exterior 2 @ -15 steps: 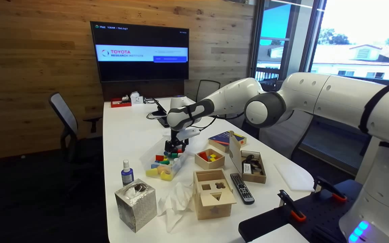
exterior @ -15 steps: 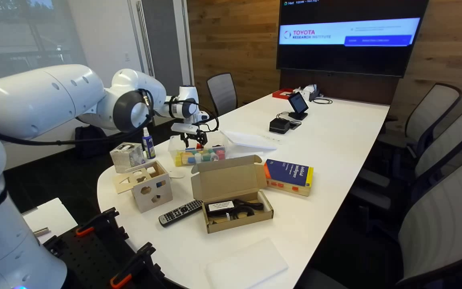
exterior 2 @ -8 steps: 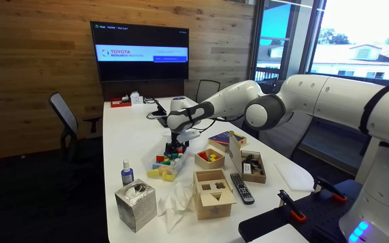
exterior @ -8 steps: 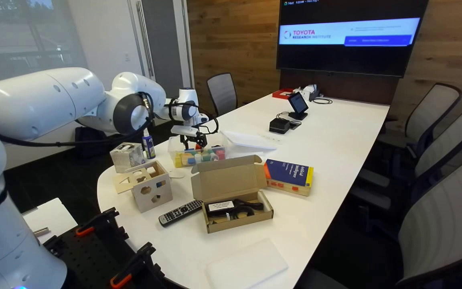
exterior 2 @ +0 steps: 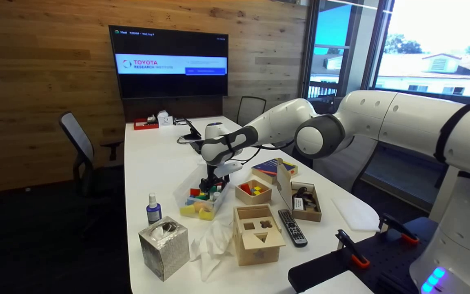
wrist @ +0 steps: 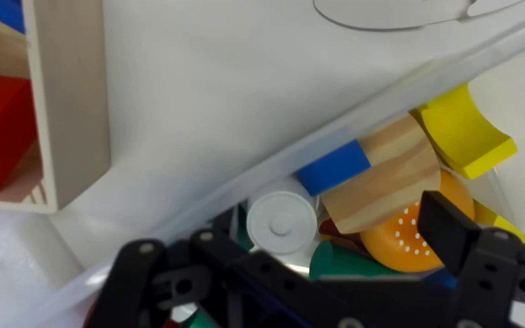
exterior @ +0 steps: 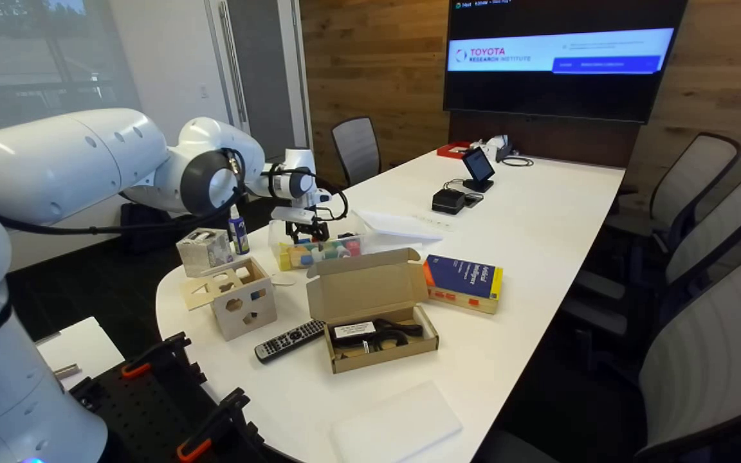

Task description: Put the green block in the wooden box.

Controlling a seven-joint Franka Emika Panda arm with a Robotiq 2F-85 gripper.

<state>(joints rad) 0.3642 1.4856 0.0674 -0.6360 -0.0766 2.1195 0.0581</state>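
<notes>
Pointing down into the plastic bin (exterior 2: 187, 183), the gripper (exterior: 308, 236) has its fingers (wrist: 445, 223) spread. A green block (wrist: 342, 262) lies in the bin, near the wooden box (exterior 2: 253, 200).

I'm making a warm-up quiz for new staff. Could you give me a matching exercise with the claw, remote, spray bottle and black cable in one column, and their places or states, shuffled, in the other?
Things
1. Claw
2. Remote
3. Spray bottle
4. Black cable

Places or states
A. Upright near the tissue box
B. Inside the cardboard box
C. Open, at the plastic bin
D. Lying flat beside the cardboard box

Right pairs
1-C; 2-D; 3-A; 4-B
</notes>
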